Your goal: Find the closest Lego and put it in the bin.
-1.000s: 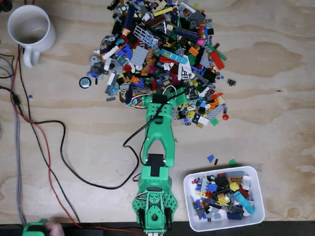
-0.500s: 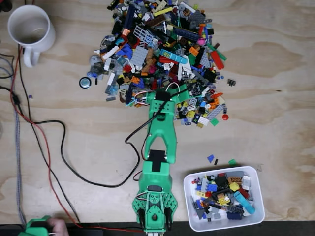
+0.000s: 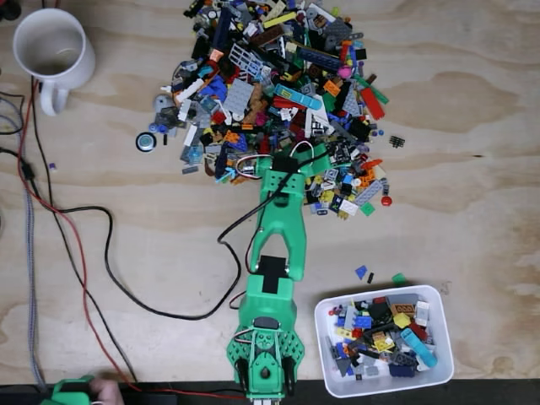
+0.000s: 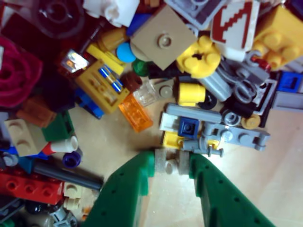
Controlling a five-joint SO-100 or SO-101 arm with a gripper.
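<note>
Where pile edge (image 3: 278, 181) ends, hand (image 4: 171, 163) clamped on tan Lego (image 4: 165, 161), bare table (image 4: 170, 198) w/ room beneath.

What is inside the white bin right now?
The bin holds a loose heap of mixed Lego pieces in blue, yellow, red, black and grey. They cover most of its floor, so whatever lies under the top layer cannot be seen.

Green arm (image 3: 278, 245) stretched forward over the table, wrist pitched down, jaws nearly closed, tips close together.
</note>
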